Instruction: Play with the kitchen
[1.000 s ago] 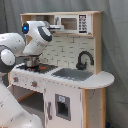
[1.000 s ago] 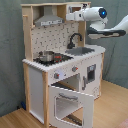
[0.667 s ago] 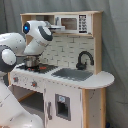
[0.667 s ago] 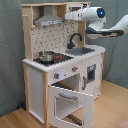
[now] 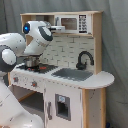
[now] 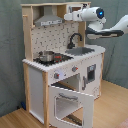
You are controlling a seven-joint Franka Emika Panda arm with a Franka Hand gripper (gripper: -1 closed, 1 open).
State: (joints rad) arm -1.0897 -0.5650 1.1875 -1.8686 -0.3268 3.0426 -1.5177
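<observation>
I see the oven door [image 6: 71, 102] hanging open, blocking lower centre; pot [image 6: 46, 56] crowds the stovetop; sink [image 6: 81, 51] side looks clear.

the kitchen [image 5: 75, 90] shows pale matt wood on its frame and smooth white panels, with a smooth white counter [image 5: 102, 79]. a glossy black faucet [image 6: 74, 39] rises at 12 o'clock of the matt grey sink [image 5: 72, 74]. a shiny metal pot [image 6: 46, 56] sits on the dark stovetop [image 6: 59, 59]. the arm [image 6: 92, 14] wears glossy white plastic shells. dull grey cloth [image 6: 10, 50] hangs behind; the floor [image 6: 112, 107] is light wood.
</observation>
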